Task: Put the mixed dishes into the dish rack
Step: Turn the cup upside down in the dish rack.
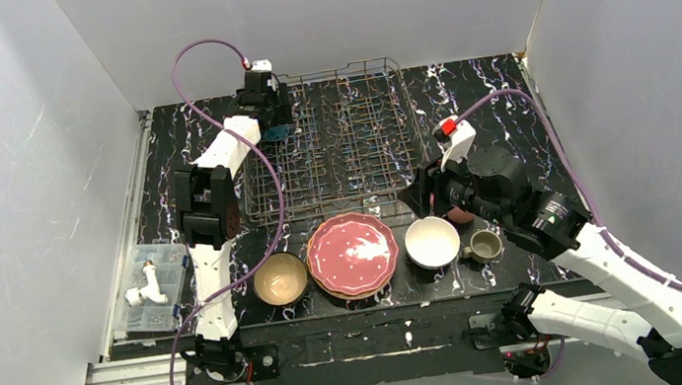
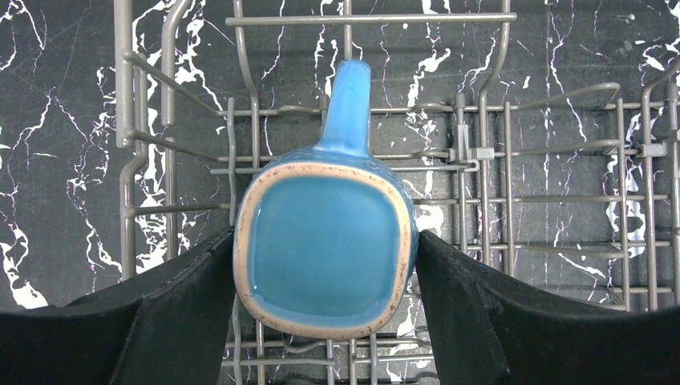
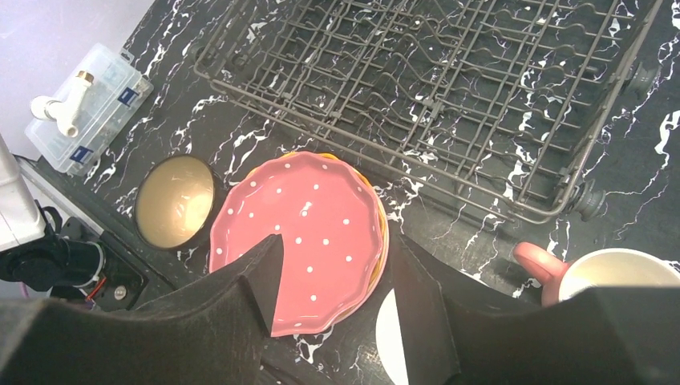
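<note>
Left gripper [image 2: 325, 250] clamped on teal mug [image 2: 322, 237], over upper-left corner of dish rack [image 1: 350, 141] in top view. Right gripper [image 3: 337, 245] spread, empty, above pink dotted plate [image 3: 309, 216], frame centre. Pink mug [image 3: 536, 261] at lower right.

Before the dish rack [image 1: 340, 138] lie, left to right, bowl [image 1: 280, 278], stacked plates [image 1: 352, 254], second bowl [image 1: 431, 240], mug [image 1: 485, 246].

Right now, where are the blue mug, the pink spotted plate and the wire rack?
teal mug [image 2: 325, 249], left wrist view, on its glazed inside.
pink plate [image 3: 309, 233], right wrist view, on its dotted face.
dish rack [image 1: 350, 141], top external view, on bare wires of its floor.
</note>
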Controlling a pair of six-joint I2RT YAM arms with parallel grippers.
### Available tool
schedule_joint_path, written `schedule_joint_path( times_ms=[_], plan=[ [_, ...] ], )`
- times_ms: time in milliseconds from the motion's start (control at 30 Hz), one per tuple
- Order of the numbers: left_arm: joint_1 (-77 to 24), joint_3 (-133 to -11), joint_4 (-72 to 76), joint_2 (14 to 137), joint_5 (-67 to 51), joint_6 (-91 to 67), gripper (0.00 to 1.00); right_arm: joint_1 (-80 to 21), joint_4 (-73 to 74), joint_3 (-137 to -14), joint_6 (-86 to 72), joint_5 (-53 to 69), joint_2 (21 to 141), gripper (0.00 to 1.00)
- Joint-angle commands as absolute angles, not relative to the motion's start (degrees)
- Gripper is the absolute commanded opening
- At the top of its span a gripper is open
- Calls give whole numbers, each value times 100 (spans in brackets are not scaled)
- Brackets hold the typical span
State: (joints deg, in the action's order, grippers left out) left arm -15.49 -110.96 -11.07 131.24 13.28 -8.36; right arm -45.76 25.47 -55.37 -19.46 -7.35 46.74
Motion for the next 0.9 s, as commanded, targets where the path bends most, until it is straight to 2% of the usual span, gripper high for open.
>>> schedule_joint_path(
  times_ms=[0, 200, 333, 567, 667, 867],
  plan=[
    [-1570, -11361, -805, 13081, 1567, -872, 0, -4562, 2251, -5521, -1855, -816, 4732, 61],
    [-1572, -11443, -955, 13157, 1564, -983, 1, -4562, 2232, -5506, -1877, -857, 4783, 68],
    [-1573, -11381, -967, 13095, 1508, -1015, 20, -4564, 2224, -5530, -1916, -872, 4811, 73],
    [-1572, -11201, -949, 12913, 1461, -997, 50, -4562, 2219, -5578, -1954, -802, 4866, 76],
    [-1572, -11131, -956, 12839, 1486, -964, 62, -4562, 2240, -5617, -1994, -793, 4867, 77],
    [-1570, -11042, -985, 12671, 1494, -886, 76, -4562, 2319, -5703, -2086, -728, 4887, 82]
  ],
)
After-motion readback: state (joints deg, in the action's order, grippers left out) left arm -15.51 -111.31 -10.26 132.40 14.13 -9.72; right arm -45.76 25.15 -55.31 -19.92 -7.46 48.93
